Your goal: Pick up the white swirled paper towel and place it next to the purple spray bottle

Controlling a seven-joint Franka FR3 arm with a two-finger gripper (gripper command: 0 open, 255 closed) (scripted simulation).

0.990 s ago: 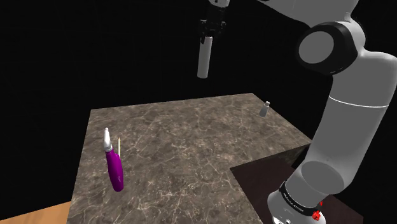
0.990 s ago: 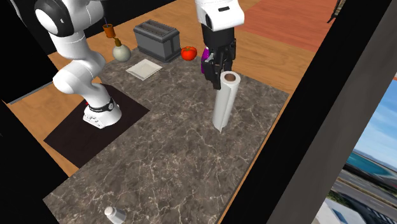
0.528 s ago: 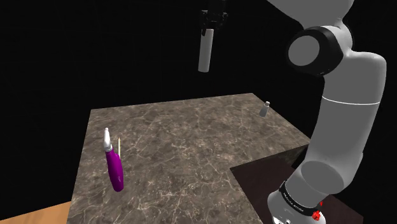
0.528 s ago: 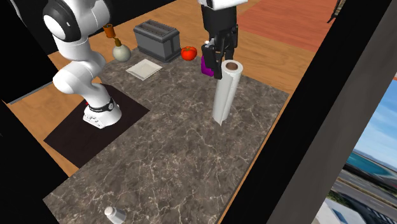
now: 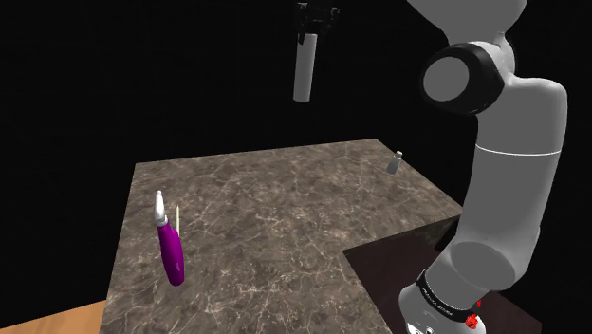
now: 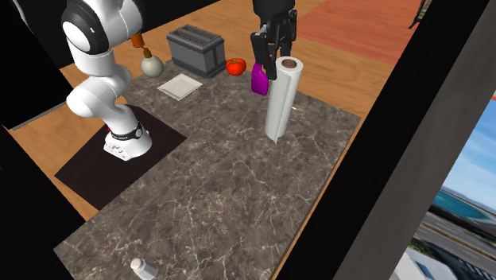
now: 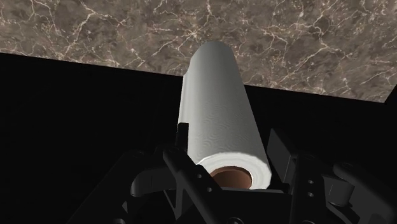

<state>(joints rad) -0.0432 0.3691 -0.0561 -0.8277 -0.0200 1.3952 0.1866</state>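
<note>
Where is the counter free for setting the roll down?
Bare marble counter runs from the purple spray bottle to the small white bottle: room for the gripped paper towel roll. Crowded beside the spray bottle: tomato, toaster, flat white square.

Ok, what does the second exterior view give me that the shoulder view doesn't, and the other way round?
The second exterior view adds the toaster, the tomato and a flat white square. The shoulder view adds the purple spray bottle's white nozzle, and the clear gap under the hanging paper towel roll. Both share the tool shut on the roll's top, the marble counter and the small white bottle.
</note>
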